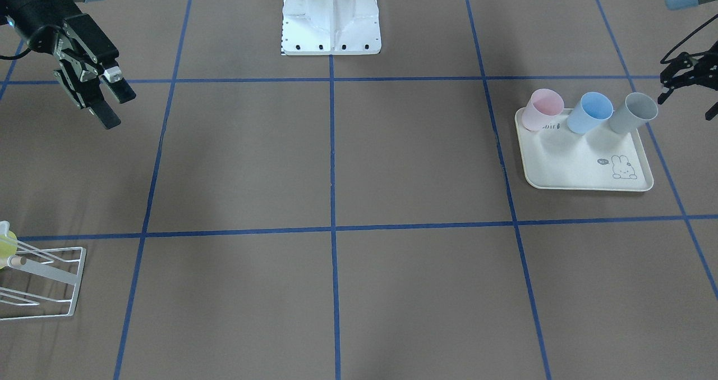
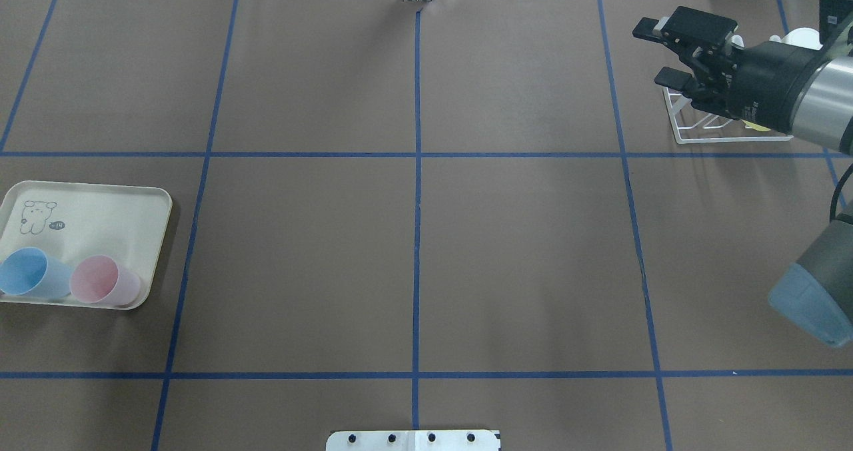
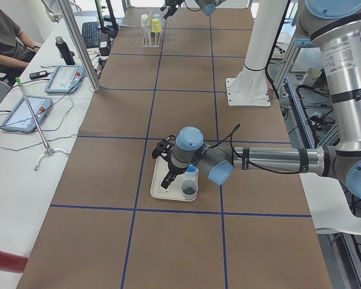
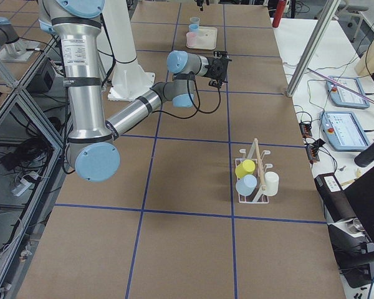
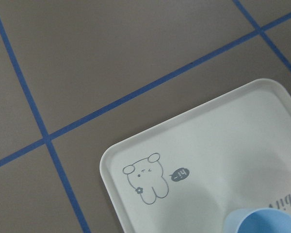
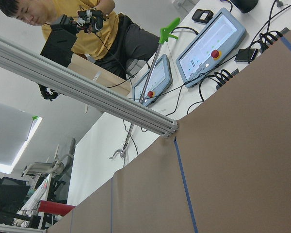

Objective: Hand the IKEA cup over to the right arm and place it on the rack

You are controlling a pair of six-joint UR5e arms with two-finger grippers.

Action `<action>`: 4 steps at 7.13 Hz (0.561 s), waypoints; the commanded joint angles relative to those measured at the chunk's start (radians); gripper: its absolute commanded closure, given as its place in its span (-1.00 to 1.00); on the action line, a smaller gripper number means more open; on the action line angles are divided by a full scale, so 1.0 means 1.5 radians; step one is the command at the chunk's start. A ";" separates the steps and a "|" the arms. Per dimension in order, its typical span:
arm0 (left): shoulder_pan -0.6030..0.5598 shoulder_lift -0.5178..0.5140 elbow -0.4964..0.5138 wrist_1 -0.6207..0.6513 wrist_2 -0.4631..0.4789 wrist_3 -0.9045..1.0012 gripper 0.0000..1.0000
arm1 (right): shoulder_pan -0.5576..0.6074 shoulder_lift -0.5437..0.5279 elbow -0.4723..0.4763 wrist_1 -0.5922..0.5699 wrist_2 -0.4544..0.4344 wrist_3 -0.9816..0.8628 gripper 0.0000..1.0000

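Exterior front-facing: looks like the pick hasn't started. Left gripper (image 1: 689, 104) has fingers apart, empty, beside grey cup (image 1: 634, 113) at tray's (image 1: 583, 166) robot-side corner. Right gripper (image 1: 116, 108) spread, empty, well off rack (image 1: 51, 270). Grasp, handover and racking remain.

R arm (image 4: 137, 109) reaches out from the base, elbow bent. R gripper (image 2: 654, 52) is held aloft w/ black fingers (image 2: 643, 28) spread wide, nothing btwn them. L arm (image 3: 271, 159) stretches low & near-horizontal. L gripper (image 3: 165, 179) is tipped downward, jaws apparently parted, partly cut off in the front-facing view.
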 commanded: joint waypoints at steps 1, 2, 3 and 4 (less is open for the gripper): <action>-0.002 -0.033 0.081 -0.002 -0.001 0.011 -1.00 | -0.004 0.004 -0.003 0.002 0.001 -0.001 -1.00; -0.003 -0.029 0.080 -0.001 -0.003 0.006 -1.00 | -0.004 0.004 -0.004 0.002 0.001 -0.001 -1.00; -0.005 -0.020 0.069 -0.001 -0.009 0.006 -1.00 | -0.004 0.004 -0.003 0.002 0.002 -0.002 -1.00; -0.008 -0.018 0.070 0.000 -0.053 0.007 -1.00 | -0.003 0.005 -0.001 0.002 0.002 -0.002 -1.00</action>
